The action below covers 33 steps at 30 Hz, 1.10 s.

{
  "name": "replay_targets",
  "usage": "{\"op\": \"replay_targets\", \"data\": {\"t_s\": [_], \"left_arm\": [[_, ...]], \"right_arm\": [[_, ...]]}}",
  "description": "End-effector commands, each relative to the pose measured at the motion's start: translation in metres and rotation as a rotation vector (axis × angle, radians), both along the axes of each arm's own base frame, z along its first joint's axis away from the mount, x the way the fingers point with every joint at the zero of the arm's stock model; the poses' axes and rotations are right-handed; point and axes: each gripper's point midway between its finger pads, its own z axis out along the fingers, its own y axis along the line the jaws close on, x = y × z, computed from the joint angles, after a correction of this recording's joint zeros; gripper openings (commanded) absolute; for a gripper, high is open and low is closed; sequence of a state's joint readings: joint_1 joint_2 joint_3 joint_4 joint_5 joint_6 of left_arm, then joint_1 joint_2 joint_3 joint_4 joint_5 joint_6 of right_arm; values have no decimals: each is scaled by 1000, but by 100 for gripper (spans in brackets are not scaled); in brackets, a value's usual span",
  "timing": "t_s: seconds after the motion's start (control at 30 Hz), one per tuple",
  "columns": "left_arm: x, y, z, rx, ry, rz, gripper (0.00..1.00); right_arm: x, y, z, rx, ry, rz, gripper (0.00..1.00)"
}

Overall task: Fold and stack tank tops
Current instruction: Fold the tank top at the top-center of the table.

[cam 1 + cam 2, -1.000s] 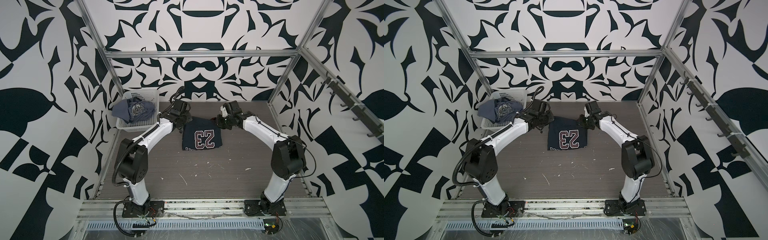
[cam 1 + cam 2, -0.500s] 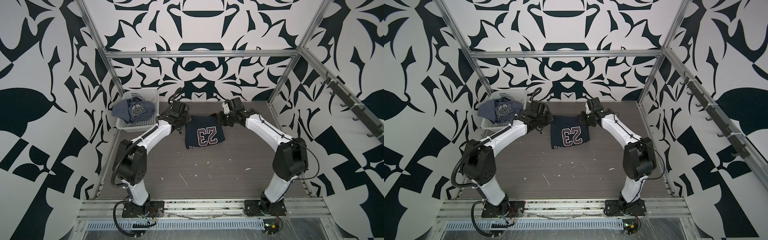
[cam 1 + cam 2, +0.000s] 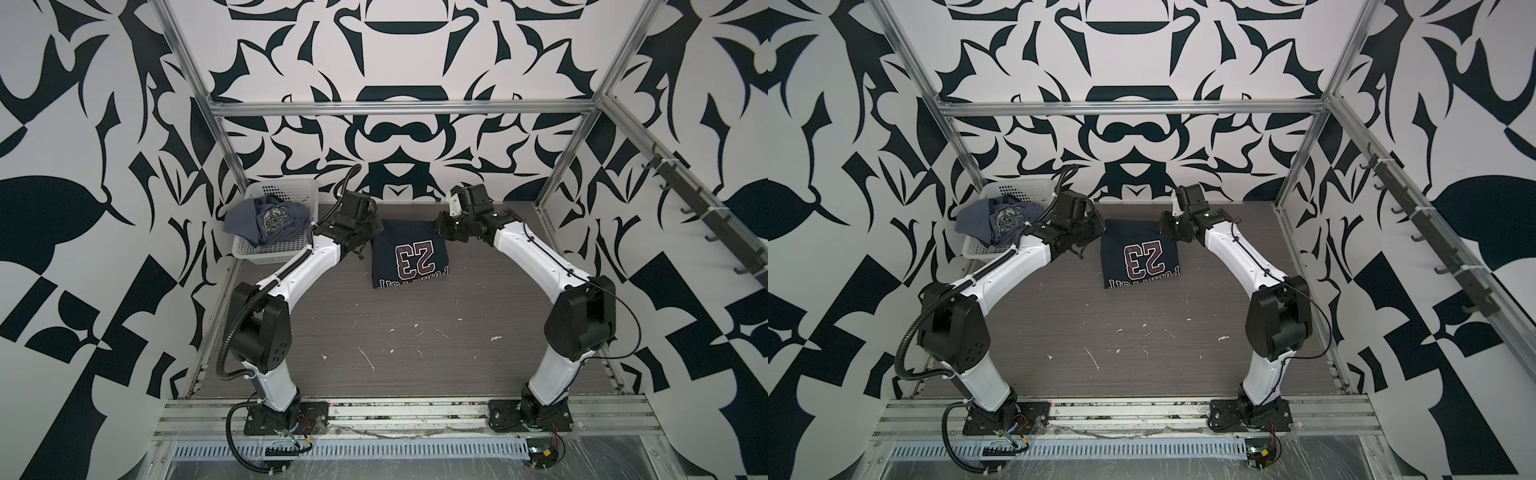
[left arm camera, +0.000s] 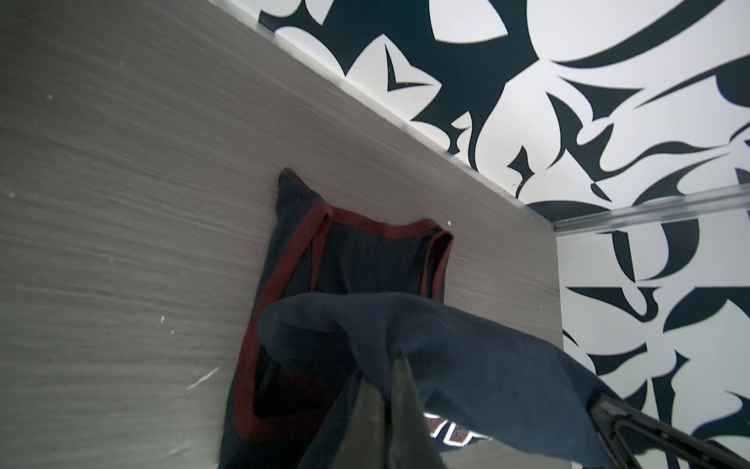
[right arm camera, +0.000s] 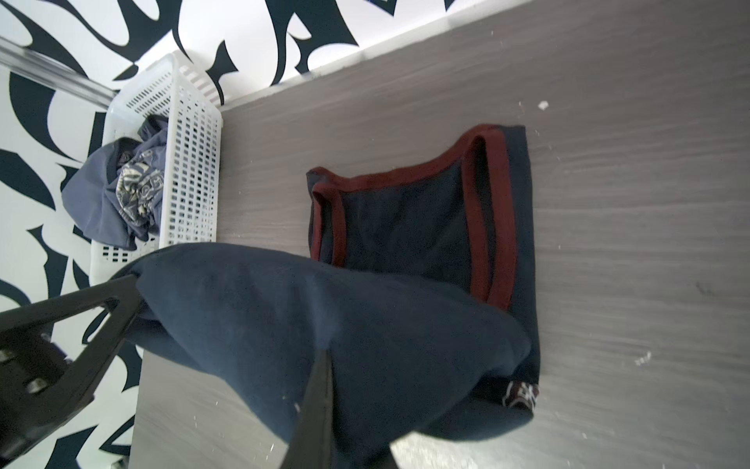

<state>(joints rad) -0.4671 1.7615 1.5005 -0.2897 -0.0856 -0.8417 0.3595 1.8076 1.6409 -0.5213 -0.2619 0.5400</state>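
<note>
Between the closed fingers of the left gripper (image 4: 386, 379) and right gripper (image 5: 324, 365), pinched: the lifted fold of the navy tank top (image 3: 409, 257). Rest of it flat on the table (image 3: 395, 332), far middle. Farther left, crumpled in the white basket (image 3: 282, 183): grey-blue tank top (image 3: 270, 216).

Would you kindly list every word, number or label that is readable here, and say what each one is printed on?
"23": maroon digits outlined in white, on the navy tank top, upside down in both top views.
A row of white lettering under the digits: too blurred to read.
The white graphic on the grey-blue tank top in the basket: too small to read.
</note>
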Motion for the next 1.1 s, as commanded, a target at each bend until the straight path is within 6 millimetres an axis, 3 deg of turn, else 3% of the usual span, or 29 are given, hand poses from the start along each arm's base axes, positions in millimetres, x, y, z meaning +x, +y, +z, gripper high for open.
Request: {"op": "replay_targets", "data": {"t_s": [0.0,0.3,0.5,0.53,0.67,0.73,0.87,1.0,1.07], "left_arm": [[15,10,-15,20,49,37,0],[58,6,-68,18,147,12,3],[84,6,-89,27,177,15,4],[88,8,-91,26,183,25,4],[100,16,-105,30,209,56,12],[107,18,-104,27,200,60,26],[111,27,-85,79,177,63,61],[94,20,-70,153,162,-6,65],[84,15,-75,167,162,-29,64]], "right_arm": [[21,-1,21,-4,-76,-1,0],[72,-12,-15,5,-36,-37,0],[100,-23,-43,21,-6,-75,2],[103,-22,-47,23,-2,-70,5],[120,-23,-63,3,6,-67,34],[126,-25,-63,-6,13,-73,48],[122,-34,-46,-39,-16,-71,57],[99,-33,-45,-76,-16,-37,57],[90,-27,-49,-106,-24,-16,57]]}}
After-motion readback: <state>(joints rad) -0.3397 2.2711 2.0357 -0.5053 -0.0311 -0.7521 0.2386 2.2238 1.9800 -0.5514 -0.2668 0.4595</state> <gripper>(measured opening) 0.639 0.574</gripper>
